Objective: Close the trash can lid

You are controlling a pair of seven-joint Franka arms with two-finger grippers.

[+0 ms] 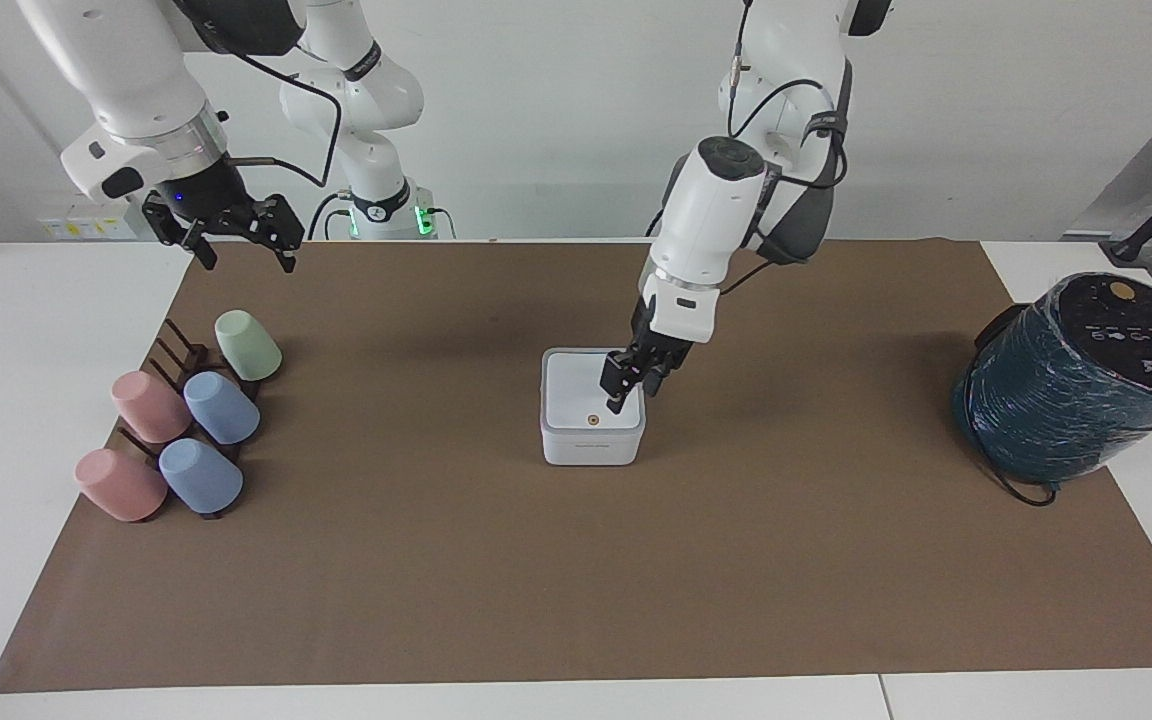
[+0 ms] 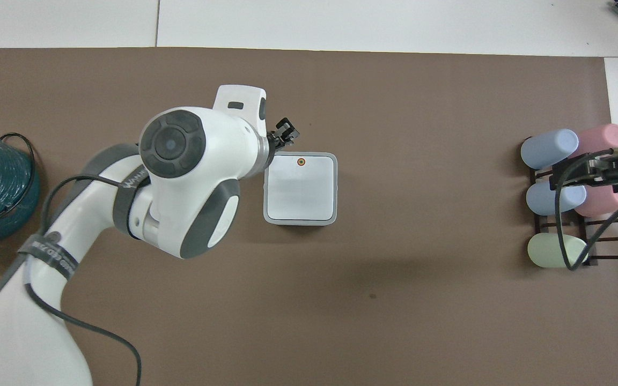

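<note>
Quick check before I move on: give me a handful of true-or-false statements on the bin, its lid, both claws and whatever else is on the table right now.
1. The lid lies flat on the bin. True.
2. The left claw grips the lid. False: it hangs just above the lid's corner toward the left arm's end, holding nothing.
3. The right claw hangs over the mat's edge, above the cup rack. True.
4. Six cups sit on the rack. False: five, two pink, two blue, one green.
5. The dark teal roll stands beside the cups. False: it is at the left arm's end of the table.
</note>
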